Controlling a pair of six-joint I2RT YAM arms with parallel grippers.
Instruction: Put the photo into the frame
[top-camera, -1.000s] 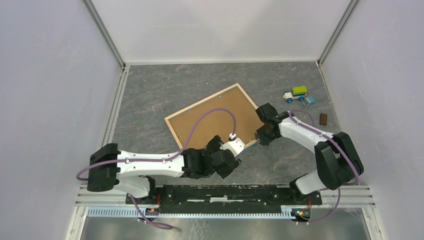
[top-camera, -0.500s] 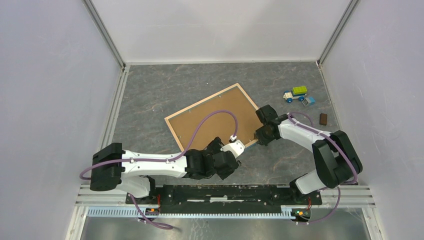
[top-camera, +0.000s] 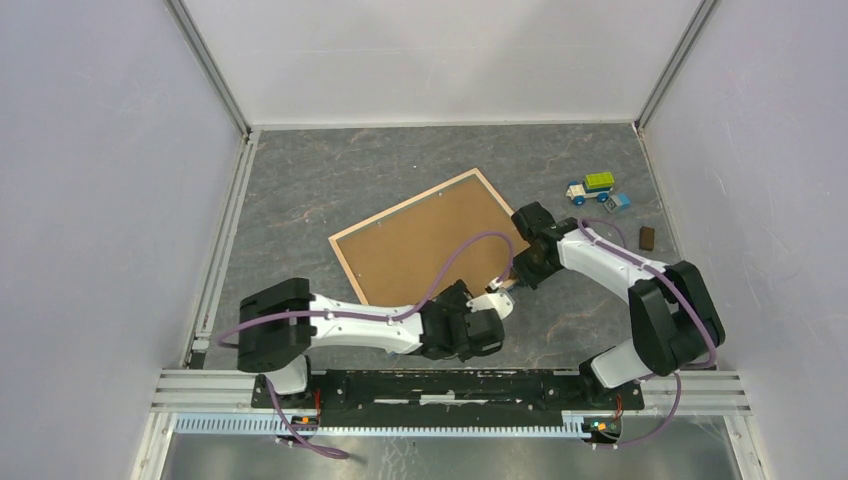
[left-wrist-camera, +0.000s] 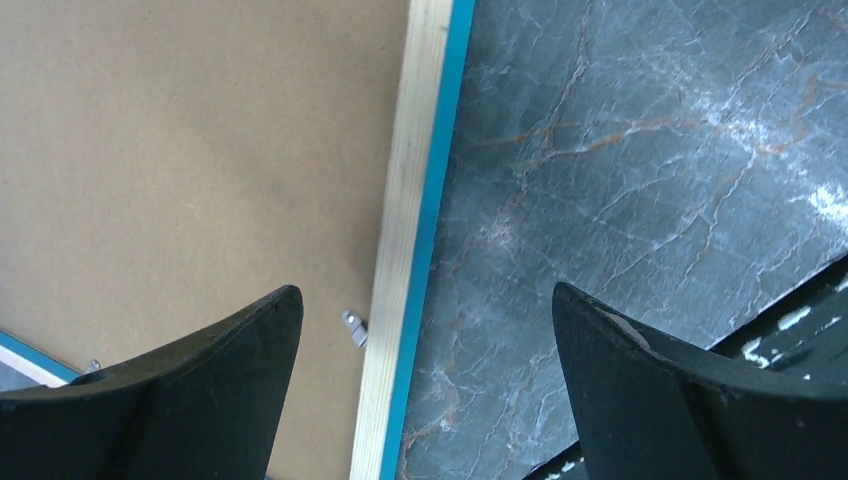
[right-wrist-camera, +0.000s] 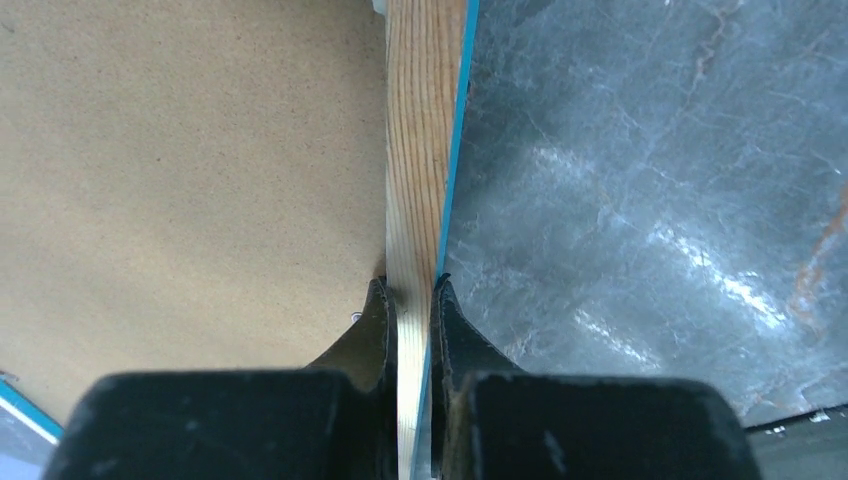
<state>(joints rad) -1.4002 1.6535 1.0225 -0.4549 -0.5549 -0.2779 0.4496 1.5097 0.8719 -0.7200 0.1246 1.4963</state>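
The frame (top-camera: 403, 205) lies face down near the middle of the grey marbled table (top-camera: 300, 180). It is turned at an angle to the table edges, with its light wood rim up and a blue edge showing along the side. A brown hardboard backing sheet (top-camera: 425, 240) fills it.

The right gripper (right-wrist-camera: 412, 290) pinches the frame's near rim close to the right-hand corner, one finger on the inner side and the other on the blue outer edge.

The left gripper (left-wrist-camera: 425, 300) hovers over the same rim with its fingers spread wide, holding nothing. A small metal tab (left-wrist-camera: 353, 327) sits against the rim's inner edge below it.

A toy truck (top-camera: 592, 186) and a small brown block (top-camera: 647, 237) sit near the table's right edge, well apart from the frame.
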